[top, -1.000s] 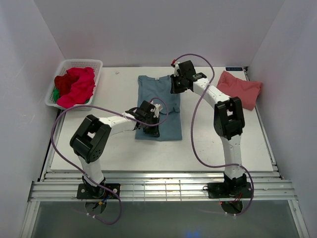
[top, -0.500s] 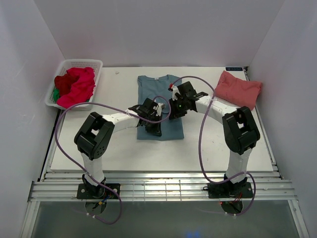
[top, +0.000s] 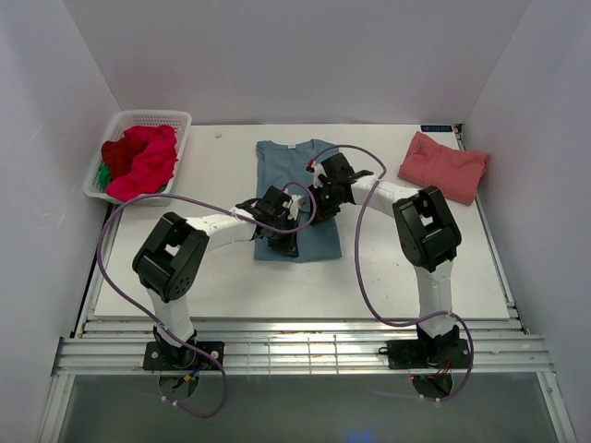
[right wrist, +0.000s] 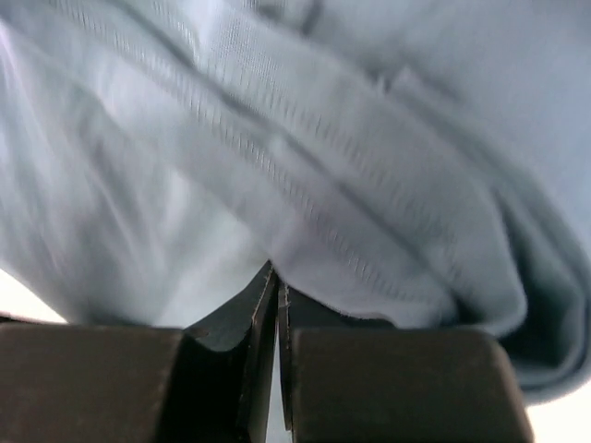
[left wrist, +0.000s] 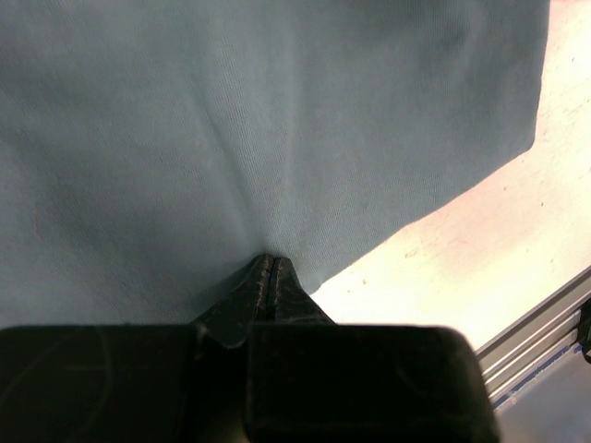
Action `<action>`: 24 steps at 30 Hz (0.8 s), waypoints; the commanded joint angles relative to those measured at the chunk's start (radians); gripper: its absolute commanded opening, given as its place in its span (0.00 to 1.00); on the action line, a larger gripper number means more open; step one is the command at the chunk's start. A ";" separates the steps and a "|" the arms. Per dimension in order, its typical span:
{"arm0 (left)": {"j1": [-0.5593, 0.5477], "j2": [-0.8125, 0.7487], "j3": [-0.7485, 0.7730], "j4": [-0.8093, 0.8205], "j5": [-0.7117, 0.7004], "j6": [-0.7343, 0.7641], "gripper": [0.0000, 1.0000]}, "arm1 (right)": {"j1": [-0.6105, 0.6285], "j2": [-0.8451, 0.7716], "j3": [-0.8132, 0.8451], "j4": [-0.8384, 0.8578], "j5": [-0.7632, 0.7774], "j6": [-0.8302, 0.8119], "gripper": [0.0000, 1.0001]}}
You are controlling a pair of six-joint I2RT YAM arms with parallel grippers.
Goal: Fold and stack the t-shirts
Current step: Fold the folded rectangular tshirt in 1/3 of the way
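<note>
The dusty teal t-shirt [top: 286, 166] lies lengthwise in the middle of the table, collar away from the arms. My left gripper [top: 289, 244] is low on its near part, shut, and the cloth [left wrist: 231, 120] puckers toward the closed tips [left wrist: 271, 260]. My right gripper [top: 320, 205] is over the shirt's right-middle, shut, with a hemmed fold of the shirt [right wrist: 369, 166] draped over its tips [right wrist: 275, 269]. A salmon-pink t-shirt [top: 443, 166] lies folded at the far right. Red and magenta t-shirts [top: 143, 157], with a bit of green [top: 103, 173], are heaped in the basket.
The white lattice basket [top: 180, 118] stands at the table's far left corner. White walls close in the left, right and back. Purple cables loop from both arms over the table. The slatted metal front edge [top: 305, 351] runs along the near side.
My right gripper has come from the shirt's far right edge down and inward to its right-middle, bringing cloth with it. The left gripper has hardly moved.
</note>
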 commanded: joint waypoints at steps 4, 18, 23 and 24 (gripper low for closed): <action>-0.010 -0.073 -0.060 -0.076 0.001 0.025 0.00 | 0.001 0.100 0.145 0.021 0.062 -0.011 0.08; -0.013 -0.073 -0.087 -0.079 0.027 0.030 0.00 | -0.018 0.228 0.406 -0.018 0.258 -0.023 0.08; -0.017 -0.078 -0.098 -0.081 0.031 0.033 0.00 | -0.021 0.251 0.441 0.025 0.361 0.007 0.08; -0.017 -0.081 -0.099 -0.081 0.030 0.033 0.00 | -0.021 0.249 0.444 0.033 0.369 0.008 0.08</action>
